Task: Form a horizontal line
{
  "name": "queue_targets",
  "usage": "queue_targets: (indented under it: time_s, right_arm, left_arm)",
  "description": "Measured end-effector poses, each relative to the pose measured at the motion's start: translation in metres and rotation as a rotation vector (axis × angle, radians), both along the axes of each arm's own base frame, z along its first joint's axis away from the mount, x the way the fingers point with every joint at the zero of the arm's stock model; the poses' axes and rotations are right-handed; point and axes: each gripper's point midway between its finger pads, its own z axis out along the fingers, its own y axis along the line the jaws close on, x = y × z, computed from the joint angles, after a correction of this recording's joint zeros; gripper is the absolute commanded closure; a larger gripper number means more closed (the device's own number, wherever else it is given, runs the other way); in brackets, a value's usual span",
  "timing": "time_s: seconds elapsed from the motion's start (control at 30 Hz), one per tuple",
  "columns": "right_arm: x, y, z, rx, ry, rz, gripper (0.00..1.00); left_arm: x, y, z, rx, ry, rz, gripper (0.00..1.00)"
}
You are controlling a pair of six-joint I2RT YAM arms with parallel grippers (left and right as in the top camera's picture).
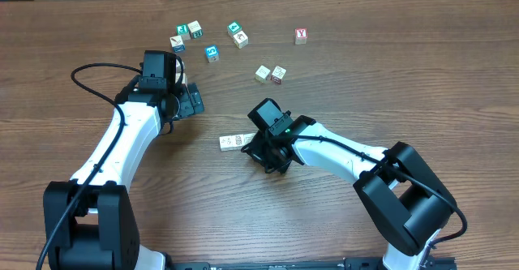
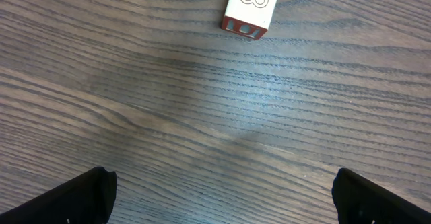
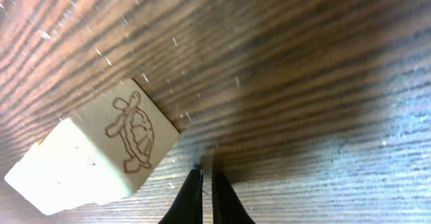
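A short row of three touching white cubes (image 1: pixel 233 142) lies level on the wooden table (image 1: pixel 405 75) near the middle. My right gripper (image 1: pixel 258 145) is shut and empty, its tips low at the row's right end. In the right wrist view the shut fingertips (image 3: pixel 207 178) rest on the wood just right of a white cube with a turtle drawing (image 3: pixel 101 157). A cube with a red Y (image 1: pixel 301 35) sits alone at the back, just right of the middle. My left gripper (image 1: pixel 191 100) hovers open and empty left of centre, with bare wood between its fingers (image 2: pixel 74 200).
Loose cubes with teal and blue faces (image 1: pixel 195 35) lie scattered at the back left, and two more (image 1: pixel 237 34) sit behind the middle. A pair of pale cubes (image 1: pixel 270 74) sits ahead of the left gripper; one shows an 8 (image 2: pixel 250 7).
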Motion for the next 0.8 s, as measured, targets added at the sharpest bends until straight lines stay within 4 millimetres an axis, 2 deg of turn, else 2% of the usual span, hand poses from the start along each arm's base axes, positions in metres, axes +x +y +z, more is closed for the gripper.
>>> queue_targets:
  time_s: [0.8]
  right_arm:
    - [0.009,0.011,0.0,0.015,-0.064,0.008,0.96]
  left_arm:
    - [0.0,0.0,0.0,0.0,0.0,0.0,0.0]
